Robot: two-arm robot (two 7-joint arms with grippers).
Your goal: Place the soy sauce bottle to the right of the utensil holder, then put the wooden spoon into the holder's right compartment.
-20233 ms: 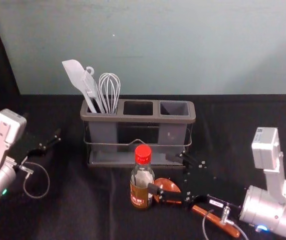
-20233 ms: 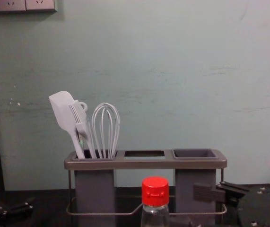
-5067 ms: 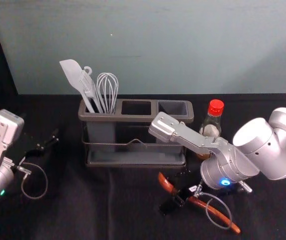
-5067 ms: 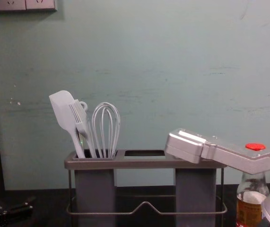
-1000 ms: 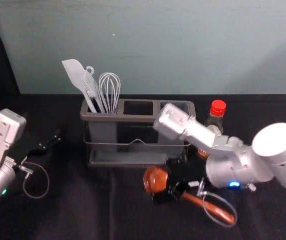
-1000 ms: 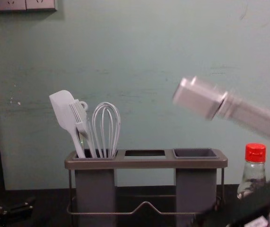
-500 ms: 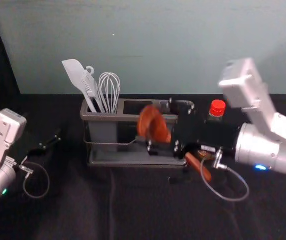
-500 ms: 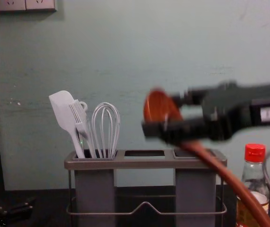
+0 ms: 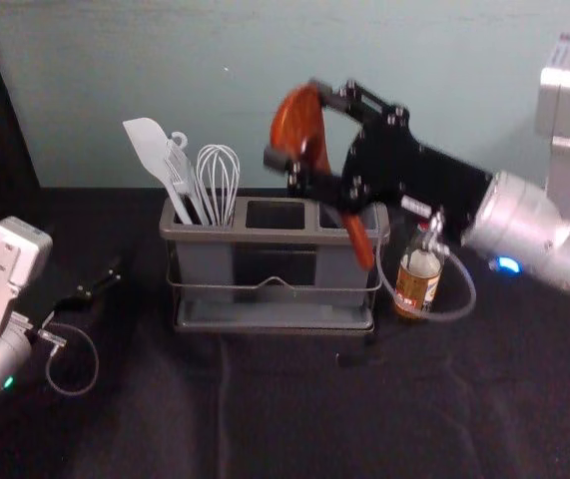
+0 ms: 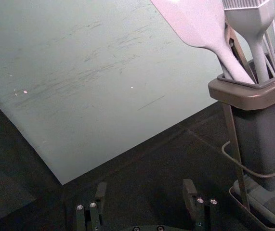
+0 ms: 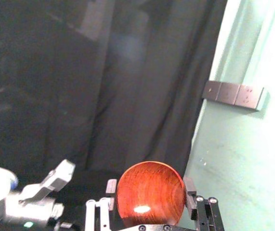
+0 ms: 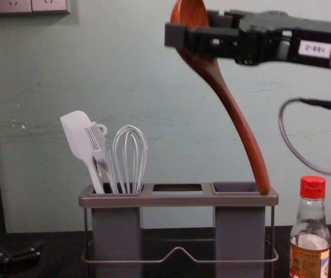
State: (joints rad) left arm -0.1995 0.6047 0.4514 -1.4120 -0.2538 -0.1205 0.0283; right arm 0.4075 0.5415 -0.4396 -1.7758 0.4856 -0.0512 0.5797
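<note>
Closed round the bowl [image 11: 150, 192] of the wooden spoon [image 9: 295, 112], the right gripper's [image 9: 297, 124] jaws hold it above the holder [image 9: 250, 237], handle [image 12: 240, 124] slanting down rightward to the right compartment's [image 12: 239, 231] front edge, probably needing straightening before lowering, while the left gripper [image 10: 145, 189] idles wide apart, left of the holder.

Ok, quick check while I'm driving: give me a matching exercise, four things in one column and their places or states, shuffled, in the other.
Things
1. Wooden spoon
2. Soy sauce bottle
3. Whisk
4. Left gripper

Places and states
A. Standing to the right of the utensil holder
B. Open, off to the holder's left
C. Held bowl end up by the right gripper
D. In the holder's left compartment

Pairs: 1-C, 2-A, 3-D, 4-B
</note>
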